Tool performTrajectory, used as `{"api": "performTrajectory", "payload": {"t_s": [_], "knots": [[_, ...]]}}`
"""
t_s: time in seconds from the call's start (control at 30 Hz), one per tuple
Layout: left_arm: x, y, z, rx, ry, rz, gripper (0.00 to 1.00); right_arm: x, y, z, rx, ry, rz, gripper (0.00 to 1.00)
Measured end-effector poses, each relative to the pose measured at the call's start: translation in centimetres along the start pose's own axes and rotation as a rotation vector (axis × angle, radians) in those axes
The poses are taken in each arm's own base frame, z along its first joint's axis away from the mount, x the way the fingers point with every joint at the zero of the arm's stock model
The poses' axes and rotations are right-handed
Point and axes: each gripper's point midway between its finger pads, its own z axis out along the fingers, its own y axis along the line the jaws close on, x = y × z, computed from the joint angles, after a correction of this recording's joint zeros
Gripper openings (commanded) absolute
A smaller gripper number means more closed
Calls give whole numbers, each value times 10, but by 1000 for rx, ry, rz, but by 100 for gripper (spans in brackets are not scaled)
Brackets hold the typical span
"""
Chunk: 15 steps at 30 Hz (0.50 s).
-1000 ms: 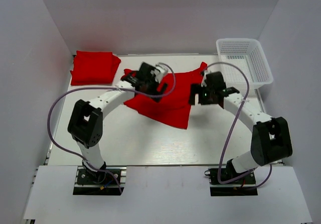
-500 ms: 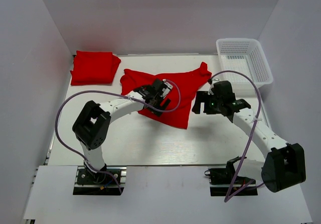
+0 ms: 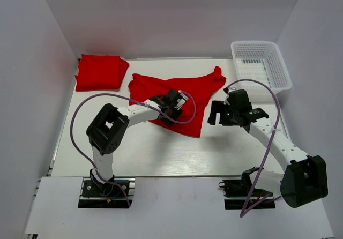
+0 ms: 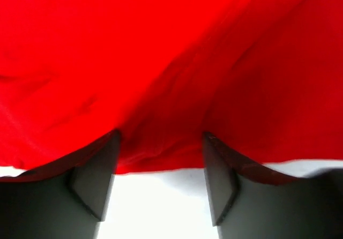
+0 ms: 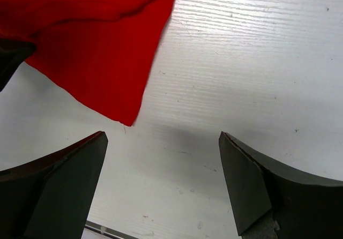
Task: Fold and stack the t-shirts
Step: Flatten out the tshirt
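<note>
Left hand (image 4: 161, 137) has its fingers apart, straddling the hem of the spread t-shirt (image 3: 195, 91), not clamped; right hand (image 5: 162, 137) gapes wide over bare desk (image 3: 161, 153), holding nothing; that shirt's rumpled mid-desk; folded t-shirt (image 3: 101, 72) sits in the far-left corner; two red shirts, one white basket (image 3: 262, 62).

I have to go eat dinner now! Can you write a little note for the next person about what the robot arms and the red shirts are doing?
Left gripper: open, fingers either side of the near hem of the loose bright red cloth t-shirt, mid-table.
Right gripper: open, holding nothing, over the white table beside that shirt's right corner.
Done: a folded red t-shirt pile sits far left; how many are in it is unclear.
Left: fold the loose shirt, stack it there.
White plastic mesh basket stands far right.
</note>
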Motion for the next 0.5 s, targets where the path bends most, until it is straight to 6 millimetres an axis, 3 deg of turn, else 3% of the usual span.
{"api": "performTrajectory", "payload": {"t_s": [0.1,0.23,0.4,0.5], "knots": [[7,-3,10,3,28,15,55,3,-4,-1,19,8,1,90],[6,-4,11,8,22,16,23,6,-6,-2,33,19,2,90],[5,-6,10,21,16,8,3,9,-7,-3,36,31,3,90],[1,-9,7,42,3,1,0,9,-7,-3,35,31,3,90]]}}
